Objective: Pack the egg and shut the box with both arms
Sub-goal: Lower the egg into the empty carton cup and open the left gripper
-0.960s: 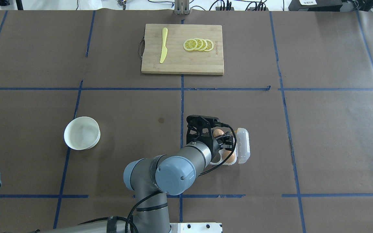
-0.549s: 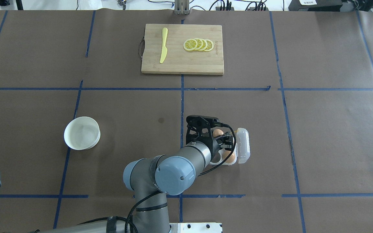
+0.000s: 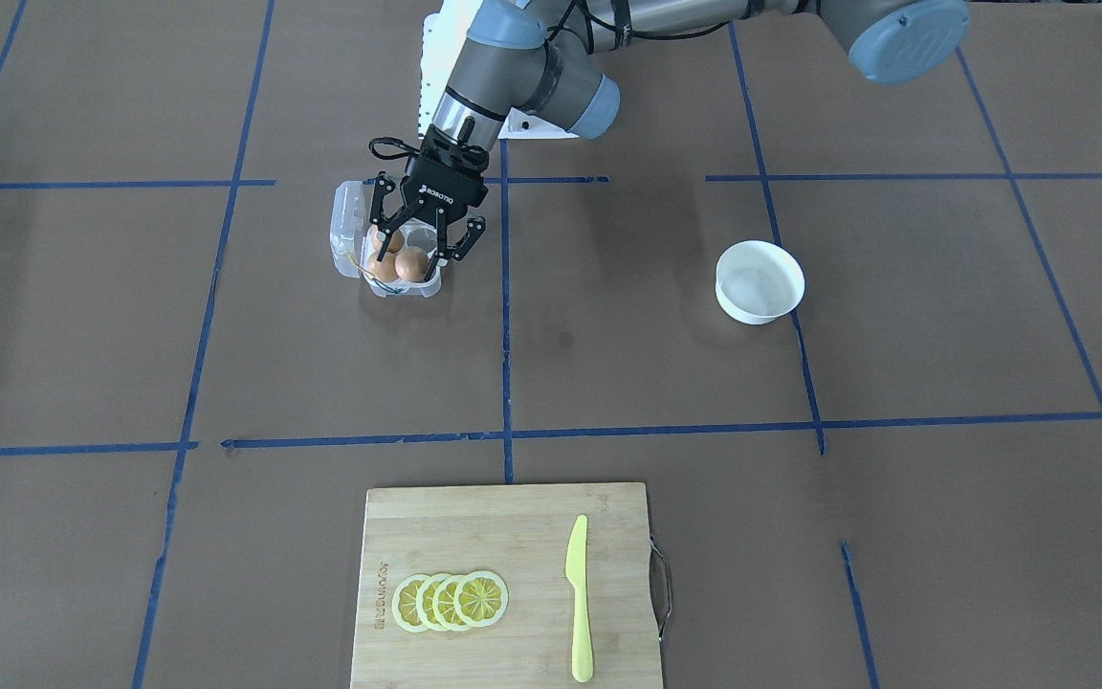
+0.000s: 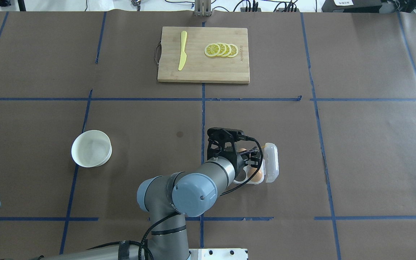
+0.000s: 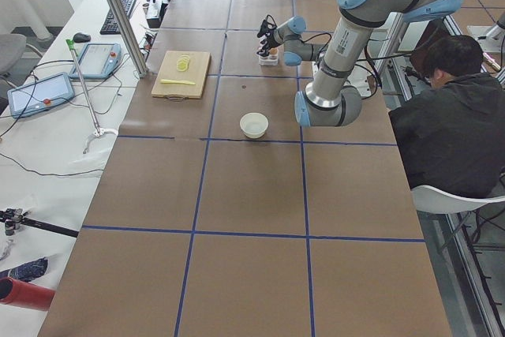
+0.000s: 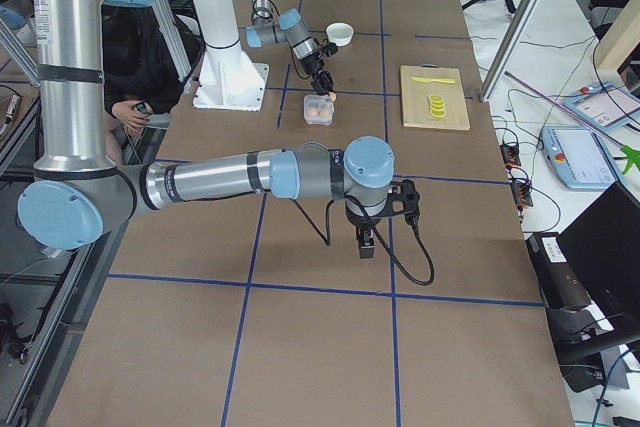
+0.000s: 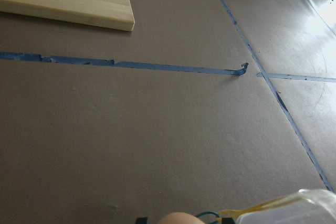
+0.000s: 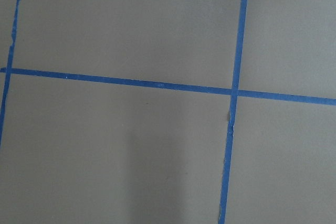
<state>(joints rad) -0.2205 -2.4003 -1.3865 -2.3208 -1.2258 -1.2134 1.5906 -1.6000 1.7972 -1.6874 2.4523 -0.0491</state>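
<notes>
The clear egg box (image 3: 348, 222) lies open on the brown table, its lid (image 4: 271, 162) folded out to the side. Orange-brown eggs sit in its cups: one at the front (image 3: 411, 263), another beside it (image 3: 381, 238), and one shows in the overhead view (image 4: 258, 175). My left gripper (image 3: 422, 251) hangs just over the box with its fingers spread wide around the front egg. The left wrist view shows the top of an egg (image 7: 181, 217) and the lid's edge (image 7: 294, 211). My right gripper (image 6: 365, 245) points down at bare table far from the box; I cannot tell whether it is open or shut.
A white bowl (image 4: 81, 161) stands empty to the left of the box. A wooden cutting board (image 4: 202, 74) at the far side carries lemon slices (image 4: 221, 50) and a yellow knife (image 4: 182, 50). Blue tape lines cross the table. A person (image 5: 450, 108) sits beside the robot.
My left gripper has opened slightly over the box. The box, the eggs and the bowl have not moved.
</notes>
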